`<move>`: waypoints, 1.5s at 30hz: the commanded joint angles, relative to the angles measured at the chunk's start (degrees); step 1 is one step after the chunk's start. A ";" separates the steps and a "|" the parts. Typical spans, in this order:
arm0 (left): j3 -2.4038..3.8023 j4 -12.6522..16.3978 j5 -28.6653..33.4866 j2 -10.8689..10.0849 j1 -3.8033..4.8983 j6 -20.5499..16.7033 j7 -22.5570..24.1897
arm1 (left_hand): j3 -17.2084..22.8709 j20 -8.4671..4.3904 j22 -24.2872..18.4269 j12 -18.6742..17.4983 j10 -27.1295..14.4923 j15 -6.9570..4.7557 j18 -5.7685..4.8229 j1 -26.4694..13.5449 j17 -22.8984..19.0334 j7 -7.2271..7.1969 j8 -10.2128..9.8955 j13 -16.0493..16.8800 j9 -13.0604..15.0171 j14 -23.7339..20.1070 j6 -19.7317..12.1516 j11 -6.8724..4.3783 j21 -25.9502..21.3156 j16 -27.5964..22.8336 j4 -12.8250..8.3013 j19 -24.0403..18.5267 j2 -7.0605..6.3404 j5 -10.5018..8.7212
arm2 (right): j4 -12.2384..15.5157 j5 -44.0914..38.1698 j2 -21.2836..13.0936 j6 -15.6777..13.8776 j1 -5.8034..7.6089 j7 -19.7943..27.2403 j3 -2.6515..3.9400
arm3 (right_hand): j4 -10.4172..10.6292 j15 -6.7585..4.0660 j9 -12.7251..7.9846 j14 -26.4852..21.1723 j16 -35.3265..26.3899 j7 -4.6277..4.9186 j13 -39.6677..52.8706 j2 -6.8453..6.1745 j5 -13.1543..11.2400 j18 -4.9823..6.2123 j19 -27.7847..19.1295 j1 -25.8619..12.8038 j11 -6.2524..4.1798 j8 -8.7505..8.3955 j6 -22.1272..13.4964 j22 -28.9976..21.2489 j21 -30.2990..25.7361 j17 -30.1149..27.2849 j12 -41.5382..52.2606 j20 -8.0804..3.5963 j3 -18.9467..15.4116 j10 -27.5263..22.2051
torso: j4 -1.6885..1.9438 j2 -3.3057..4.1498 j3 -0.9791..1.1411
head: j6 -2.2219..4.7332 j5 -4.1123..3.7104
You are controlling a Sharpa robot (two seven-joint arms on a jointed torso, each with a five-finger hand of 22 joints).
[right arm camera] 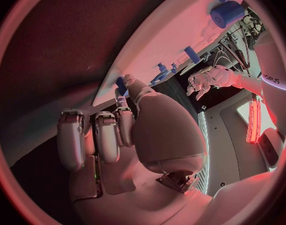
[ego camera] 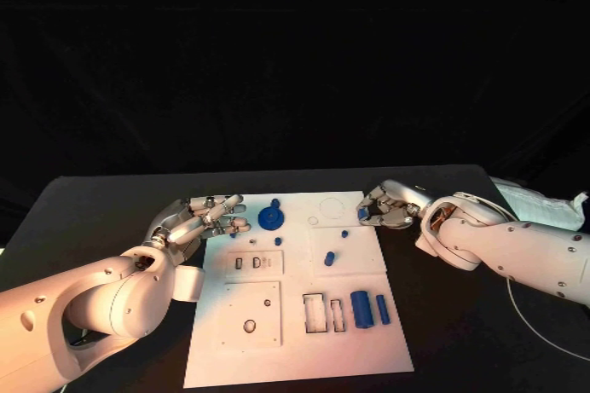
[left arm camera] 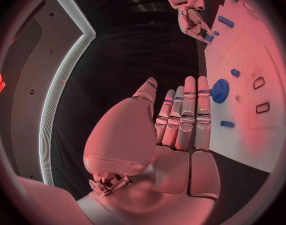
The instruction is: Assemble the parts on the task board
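Observation:
The white task board [ego camera: 295, 350] lies in the middle of the black table. On it are a blue gear [ego camera: 270, 216], small blue parts [ego camera: 330, 258] and two blue cylinders [ego camera: 369, 309]. My left hand [ego camera: 203, 218] hovers at the board's upper left edge with its fingers [left arm camera: 188, 110] stretched out and apart, holding nothing; the gear [left arm camera: 220, 91] lies just beyond them. My right hand [ego camera: 387, 207] is at the board's upper right edge, fingers curled, pinching a small blue part [right arm camera: 121, 84] at its fingertips. That part [left arm camera: 208, 37] also shows under the right hand [left arm camera: 193, 20].
The board has rectangular slots [ego camera: 323, 312], two small slots [ego camera: 250, 262] and a round hole [ego camera: 250, 326]. A small blue part [left arm camera: 227, 124] lies close to my left fingers. A white bundle [ego camera: 541, 201] sits at the table's right edge. Bare black table surrounds the board.

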 commanded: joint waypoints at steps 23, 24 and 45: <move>0.03 -2.55 1.01 0.22 0.03 1.33 0.65 | 0.11 0.27 -0.06 -0.37 -0.37 0.35 0.66 0.19 0.09 0.14 -0.30 -0.07 0.00 0.14 -0.35 0.15 -0.32 -0.33 -0.40 0.18 0.27 -0.28 | 14.30 -5.08 8.29 -0.32 1.84 -21.01 0.02 | 0.03 -0.28 0.12 5.00 -0.25 -0.72 6.61 2.05 2.16 -0.61 0.67 -2.03 -0.04 -0.75 0.81 3.48 -0.02 10.32 -1.48 -0.38 2.29 -0.02 | 0.76 -1.19 -0.94 | -1.92 2.59; 0.03 -2.65 1.05 0.21 0.04 1.32 0.68 | 0.11 0.27 -0.06 -0.37 -0.37 0.35 0.66 0.19 0.09 0.14 -0.30 -0.07 0.00 0.14 -0.35 0.15 -0.32 -0.33 -0.40 0.18 0.27 -0.28 | 14.32 -5.28 8.56 -0.27 1.78 -21.23 0.00 | 0.03 -0.28 0.12 4.99 -0.28 -0.73 6.53 2.05 2.17 -0.60 0.65 -2.05 -0.04 -0.75 0.83 3.46 -0.03 10.26 -1.60 -0.38 2.31 -0.08 | 0.76 -1.26 -0.97 | -2.12 2.66; 0.05 -3.87 2.75 -0.54 0.08 1.35 1.19 | 0.15 0.28 -0.12 -0.38 -0.43 0.38 0.63 0.31 0.16 0.14 -0.35 -0.08 0.01 0.00 -0.38 0.16 -0.40 -0.51 -0.60 0.11 0.30 -0.28 | 13.71 -11.45 16.76 2.48 -2.13 -24.98 -0.75 | -0.11 -0.26 0.09 4.92 -0.46 -0.68 6.08 1.38 2.07 -0.57 0.58 -3.14 -0.01 -0.95 0.82 3.28 -0.16 9.92 -2.46 -0.34 2.58 -0.54 | 1.01 -1.86 -1.55 | -3.57 3.54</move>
